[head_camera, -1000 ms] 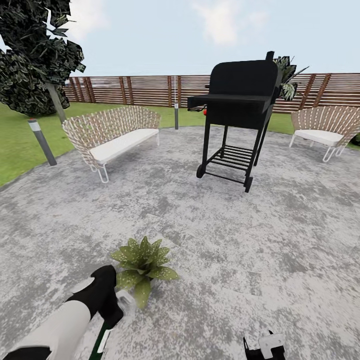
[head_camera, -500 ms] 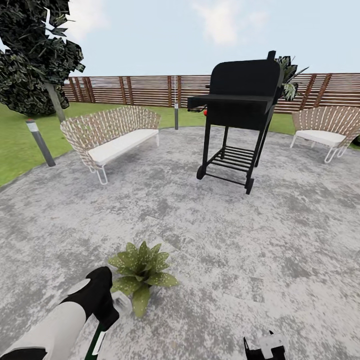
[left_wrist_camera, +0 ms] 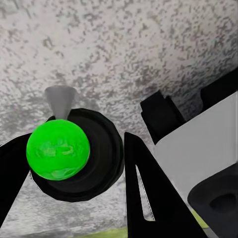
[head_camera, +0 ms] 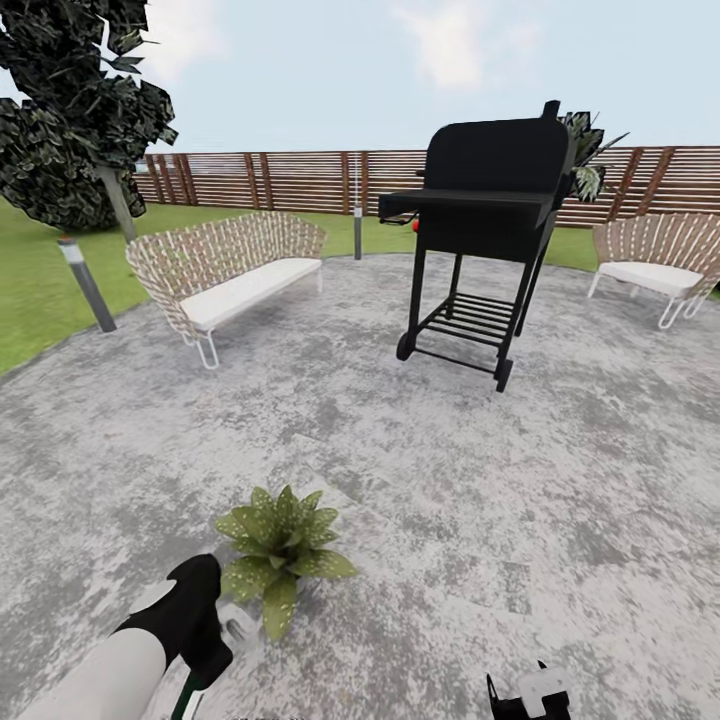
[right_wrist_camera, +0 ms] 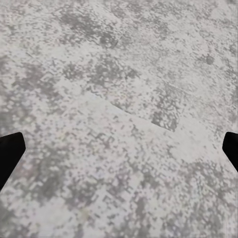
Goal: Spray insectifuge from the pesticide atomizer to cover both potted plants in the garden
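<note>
Patio (head_camera: 560, 480), grey and mottled, takes up most of the head view, with one potted plant (head_camera: 280, 550) at lower left of centre; its speckled leaves hide the pot. Left gripper (head_camera: 232, 628) sits at the lower left of the frame, just beside the plant's near leaves, black wrist and white forearm running off the bottom edge. It is clenched around the pesticide atomizer (head_camera: 190, 690), of which only a strip of dark green body and white label shows under the wrist, cut off by the frame edge. A pale blurred shape at the gripper tip is probably the trigger head, hard to make out.

In the left wrist view the atomizer (left_wrist_camera: 74, 153) is seen end-on between the black fingers (left_wrist_camera: 148, 193): a bright green ball on a round dark body, with a grey nozzle-like cone poking out beyond it. White and black casing blocks the lower right of that frame; a sliver of green shows along the bottom edge, too small to identify.

Right gripper (head_camera: 530, 695) barely pokes in at the bottom edge of the head view, mostly cut off. In the right wrist view its two dark fingertips (right_wrist_camera: 10, 156) sit at opposite frame edges, spread wide with only bare patio between.

Upper half of the head view: black grill (head_camera: 480, 230) centre right, wicker bench (head_camera: 225, 270) to the left, wicker chair (head_camera: 655, 262) cut by the right edge, slatted fence (head_camera: 290, 180) and a tree (head_camera: 70, 110) at upper left.
</note>
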Controlling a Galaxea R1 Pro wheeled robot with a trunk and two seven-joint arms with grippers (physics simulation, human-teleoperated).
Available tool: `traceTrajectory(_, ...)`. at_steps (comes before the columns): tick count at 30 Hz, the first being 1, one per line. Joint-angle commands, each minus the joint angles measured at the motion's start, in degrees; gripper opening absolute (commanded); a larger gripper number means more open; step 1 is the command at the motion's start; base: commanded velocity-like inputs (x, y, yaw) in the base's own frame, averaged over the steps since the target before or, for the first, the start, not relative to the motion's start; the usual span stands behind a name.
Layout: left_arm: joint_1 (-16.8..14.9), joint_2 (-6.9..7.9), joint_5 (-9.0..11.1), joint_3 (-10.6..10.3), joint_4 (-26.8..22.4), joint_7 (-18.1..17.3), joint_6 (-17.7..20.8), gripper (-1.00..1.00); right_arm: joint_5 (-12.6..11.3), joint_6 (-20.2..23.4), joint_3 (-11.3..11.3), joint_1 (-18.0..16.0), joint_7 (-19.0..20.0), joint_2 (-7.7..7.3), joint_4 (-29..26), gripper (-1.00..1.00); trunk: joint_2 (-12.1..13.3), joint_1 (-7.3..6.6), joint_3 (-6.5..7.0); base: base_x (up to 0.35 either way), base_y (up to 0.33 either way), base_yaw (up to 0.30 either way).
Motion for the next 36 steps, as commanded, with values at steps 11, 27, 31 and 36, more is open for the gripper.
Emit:
traceTrajectory(11,0.0,-0.18,-0.1,0.3,-1.0,-0.4,0.5,-1.0,0.5,-0.1,-0.2,0.0,-0.4,0.0,0.1,1.0,0.0,-0.01,-0.05,0.036,-0.107,0.078)
traceTrajectory(27,-0.5,-0.24,-0.7,-0.1,-3.1,-0.4,0.8,-1.0,0.4,-0.1,-0.2,0.0,-0.4,0.0,0.1,1.0,0.0,-0.01,-0.05,-0.047,-0.208,0.188)
traceTrajectory(31,-0.9,-0.27,-0.7,-0.1,-3.1,-0.5,0.8,-1.0,0.6,-0.1,-0.2,0.0,-0.4,-0.18,0.1,1.0,0.0,-0.01,-0.05,0.004,-0.007,0.001)
traceTrajectory(36,-1.0,-0.3,-0.8,0.0,-3.2,-0.6,0.9,-1.0,0.6,-0.1,-0.3,0.0,-0.4,-0.42,0.1,1.0,0.0,-0.01,-0.05,0.189,0.0,0.0)
